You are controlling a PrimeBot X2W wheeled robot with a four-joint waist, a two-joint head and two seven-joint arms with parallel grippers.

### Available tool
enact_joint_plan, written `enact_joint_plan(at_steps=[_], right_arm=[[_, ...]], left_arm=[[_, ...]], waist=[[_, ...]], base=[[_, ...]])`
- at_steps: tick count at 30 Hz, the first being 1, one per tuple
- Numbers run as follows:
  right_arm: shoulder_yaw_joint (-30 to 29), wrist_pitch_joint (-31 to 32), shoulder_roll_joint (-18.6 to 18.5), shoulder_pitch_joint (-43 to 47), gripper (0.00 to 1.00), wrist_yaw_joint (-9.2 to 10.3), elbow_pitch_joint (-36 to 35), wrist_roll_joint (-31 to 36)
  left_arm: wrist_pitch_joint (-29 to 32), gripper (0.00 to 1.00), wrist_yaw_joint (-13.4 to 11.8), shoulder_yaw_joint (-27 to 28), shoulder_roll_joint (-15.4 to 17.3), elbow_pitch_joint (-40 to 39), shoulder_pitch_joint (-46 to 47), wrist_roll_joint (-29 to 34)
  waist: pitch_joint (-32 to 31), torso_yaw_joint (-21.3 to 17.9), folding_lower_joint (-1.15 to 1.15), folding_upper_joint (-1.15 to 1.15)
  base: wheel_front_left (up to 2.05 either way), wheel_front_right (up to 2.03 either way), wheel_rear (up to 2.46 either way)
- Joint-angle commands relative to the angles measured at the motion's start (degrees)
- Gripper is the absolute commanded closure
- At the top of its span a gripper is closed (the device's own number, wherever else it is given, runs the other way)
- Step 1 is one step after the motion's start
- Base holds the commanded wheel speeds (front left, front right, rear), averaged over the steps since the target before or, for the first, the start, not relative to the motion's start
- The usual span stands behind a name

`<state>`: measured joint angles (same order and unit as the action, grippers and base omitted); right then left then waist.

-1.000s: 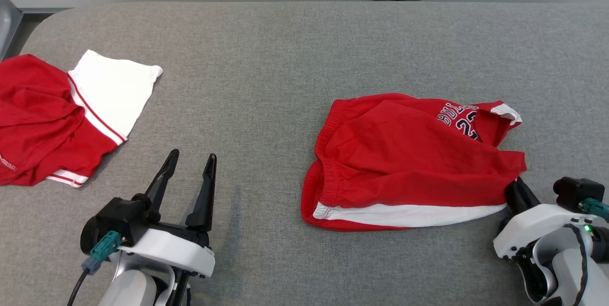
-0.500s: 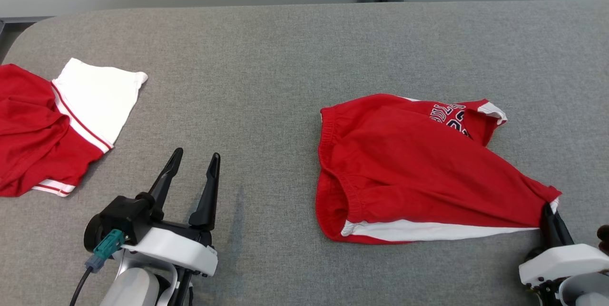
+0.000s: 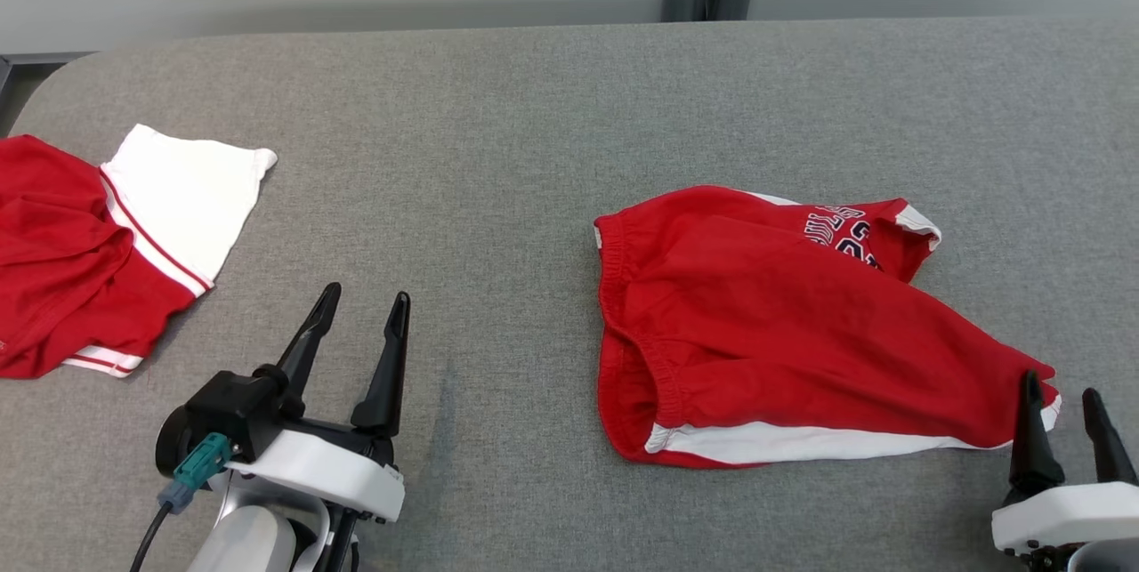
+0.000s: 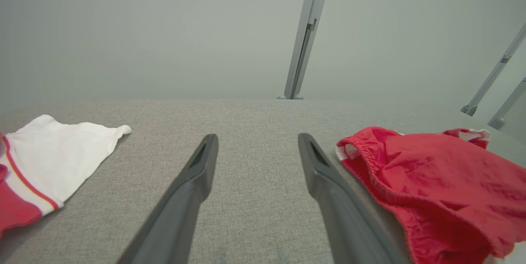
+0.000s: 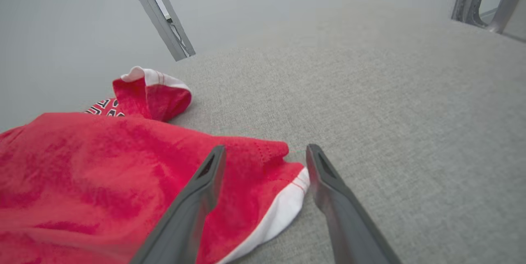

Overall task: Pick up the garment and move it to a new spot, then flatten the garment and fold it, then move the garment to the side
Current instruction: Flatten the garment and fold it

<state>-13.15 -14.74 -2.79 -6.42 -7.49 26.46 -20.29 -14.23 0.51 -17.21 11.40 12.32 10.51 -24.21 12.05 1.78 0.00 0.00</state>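
R claw (image 3: 1059, 383) open & empty at corner of red shorts (image 3: 783, 332); L claw (image 3: 367, 290) open over table (image 3: 498, 154)

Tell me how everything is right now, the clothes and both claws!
Left claw: open, empty, over bare table.
Right claw: open, gripping nothing.
Red shorts: lying rumpled and unfolded on the table, one corner between the Right claw's fingers.
Red and white garment: crumpled at the table's left edge.
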Motion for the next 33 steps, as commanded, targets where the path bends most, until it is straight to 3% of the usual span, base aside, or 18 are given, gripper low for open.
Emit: enact_joint_plan(at_steps=[1,8,14,33], right_arm=[[-0.18,-0.43,-0.29,0.66,0.0,-0.01,-2.42,1.87],[2.74,1.53,-0.28,1.13,0.0,-0.01,-13.76,9.67],[4.88,4.32,-0.28,2.4,0.0,-0.01,-19.07,11.69],[6.22,6.15,-0.27,5.17,0.0,-0.01,-21.73,9.52]], left_arm=[[-0.28,0.0,-0.24,0.13,0.29,-0.06,-0.65,-0.21],[-0.34,0.0,-1.34,0.56,0.55,-0.78,-2.11,-0.36],[-0.51,0.0,-2.02,0.81,0.68,-1.1,-3.6,-0.54],[0.42,0.0,-3.52,0.55,1.83,-3.22,-4.7,-0.56]], waist=[[-0.36,-0.13,0.0,0.0],[-1.99,0.02,0.0,0.0],[-3.97,1.07,0.0,0.0],[-5.28,1.9,0.0,0.0]], base=[[0.0,0.0,0.0],[0.0,0.0,0.0],[0.0,0.0,0.0],[0.0,0.0,0.0]])
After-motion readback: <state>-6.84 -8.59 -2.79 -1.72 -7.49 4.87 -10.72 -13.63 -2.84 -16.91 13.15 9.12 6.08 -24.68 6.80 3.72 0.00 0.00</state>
